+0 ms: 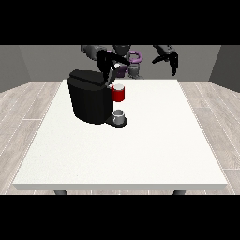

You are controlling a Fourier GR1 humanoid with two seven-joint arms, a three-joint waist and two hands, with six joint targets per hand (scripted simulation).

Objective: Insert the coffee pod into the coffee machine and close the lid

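Most of the white table [154, 154] lies bare: the whole near half and the side at the view's right are open, with room out to both front corners. The black coffee machine [89, 101] stands toward the far edge, at the view's left of the middle, set in from the table's left edge. At its front, low on its base, sits a small grey cup [119, 117]; what is in it cannot be told. Above the cup, the red part of the machine's head [119, 94] faces the camera, and a small pale piece at its top may be the coffee pod [117, 86], though that is uncertain. The hand at the view's left [114, 74] hangs just above it, whether clenched or released cannot be told. The hand at the view's right [172, 60] hovers beyond the far edge, fingers relaxed and pointing down, grasping nothing.
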